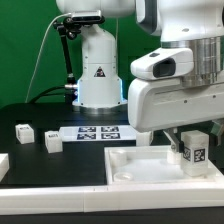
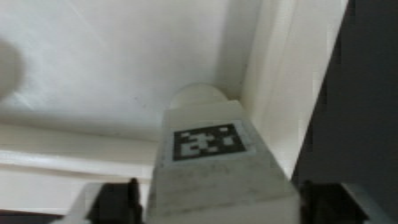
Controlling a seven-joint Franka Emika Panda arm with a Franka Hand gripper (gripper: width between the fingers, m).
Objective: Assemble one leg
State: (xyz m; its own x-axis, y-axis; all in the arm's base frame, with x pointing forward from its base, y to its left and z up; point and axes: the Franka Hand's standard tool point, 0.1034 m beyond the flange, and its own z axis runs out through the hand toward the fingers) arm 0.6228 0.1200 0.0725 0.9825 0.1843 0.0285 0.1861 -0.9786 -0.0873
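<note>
My gripper (image 1: pixel 194 140) is closing on a leg (image 1: pixel 195 149), a small white block with a black-and-white tag on its face. The leg stands upright at the near right corner of the large white square base (image 1: pixel 140 170). In the wrist view the leg (image 2: pixel 210 150) fills the middle between my two dark fingers (image 2: pixel 118 200), its end close to a recessed corner pocket of the base (image 2: pixel 107 90). Whether the leg touches the base I cannot tell. Two more legs (image 1: pixel 24 132) (image 1: pixel 52 142) lie on the black table at the exterior view's left.
The marker board (image 1: pixel 95 133) lies flat behind the base, in front of the robot's white pedestal (image 1: pixel 98 75). A white piece (image 1: pixel 3 165) shows at the exterior view's left edge. The arm's white body (image 1: pixel 180 80) hangs over the right half.
</note>
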